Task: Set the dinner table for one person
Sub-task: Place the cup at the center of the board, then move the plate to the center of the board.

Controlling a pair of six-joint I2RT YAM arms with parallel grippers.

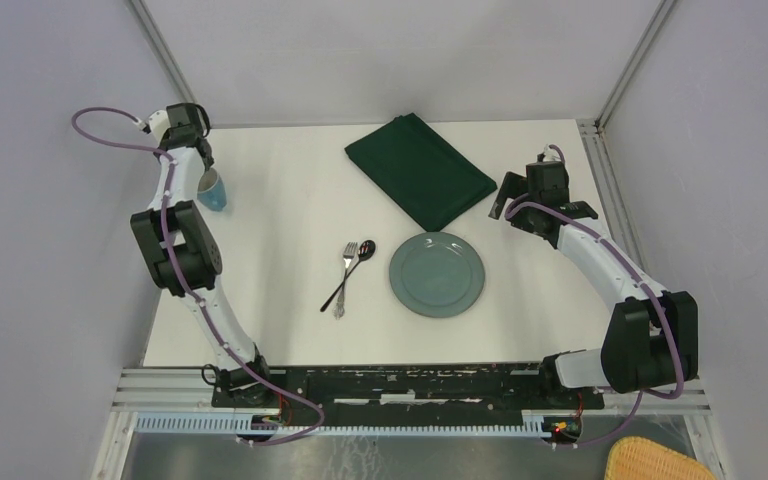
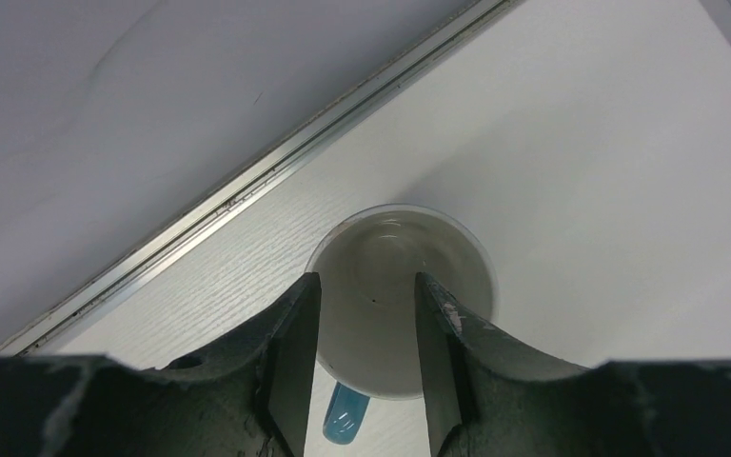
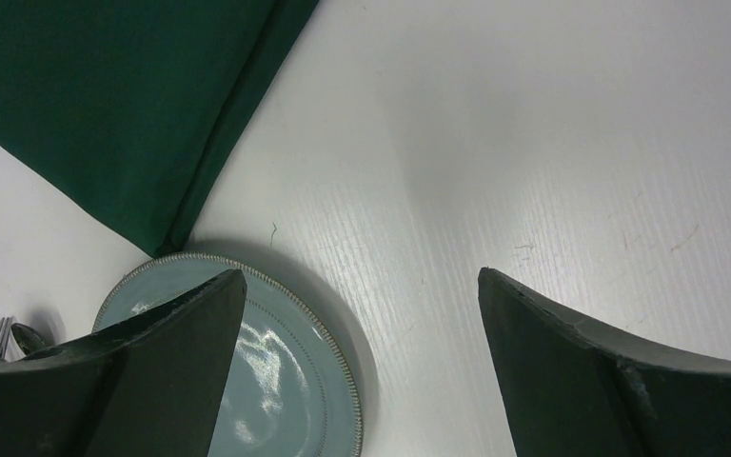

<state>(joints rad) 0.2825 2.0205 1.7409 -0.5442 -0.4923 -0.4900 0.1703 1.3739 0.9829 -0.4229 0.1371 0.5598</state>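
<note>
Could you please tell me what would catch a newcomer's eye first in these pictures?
The dark green cloth lies at the far middle of the white dinner table, with a blue-grey plate just nearer and a fork and spoon to its left. At the far left, the left tool hangs open over a blue cup with a white inside.

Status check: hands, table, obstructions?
Left hand over blue white-lined mug, grip unclear. Right hand open, empty, near round teal plate. Matte white dinner table: nothing blocking.

Bright even light, soft shadows, plate [image 3: 290, 386] glare, foreground possibly blurred
</note>
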